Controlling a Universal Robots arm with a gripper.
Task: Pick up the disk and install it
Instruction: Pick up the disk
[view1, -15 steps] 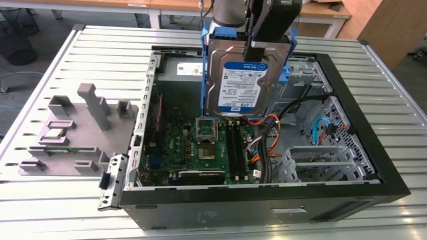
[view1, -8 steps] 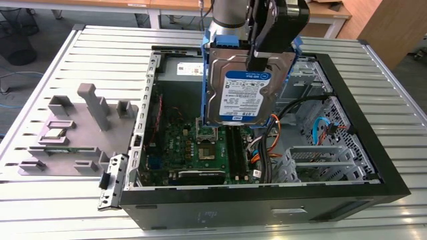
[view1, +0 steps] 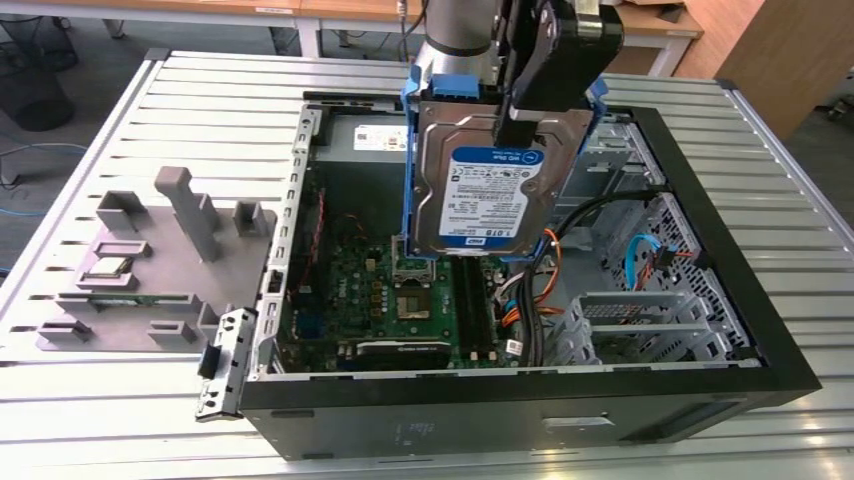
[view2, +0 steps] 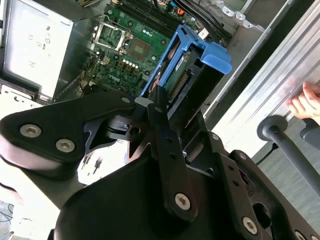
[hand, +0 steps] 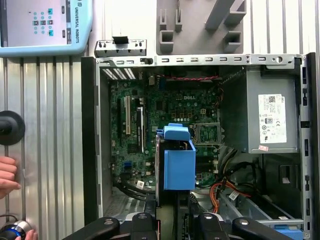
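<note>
Upper centre of the exterior view, the black gripper (view1: 531, 118) hangs the silver blue-framed hard disk (view1: 483, 195) upright over the open black computer case (view1: 467, 430), fingers clamped on it, likely to clear the walls.

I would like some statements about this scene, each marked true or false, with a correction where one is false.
1. The tool holds the disk above the open computer case. True.
2. The disk lies flat on the grey fixture. False: it hangs on end in the tool, over the motherboard; the fixture stands outside the case, on the exterior view's left.
3. The case is closed by a side cover. False: it is open and the motherboard shows.
4. A person's hand is at the edge of the table. True.
</note>
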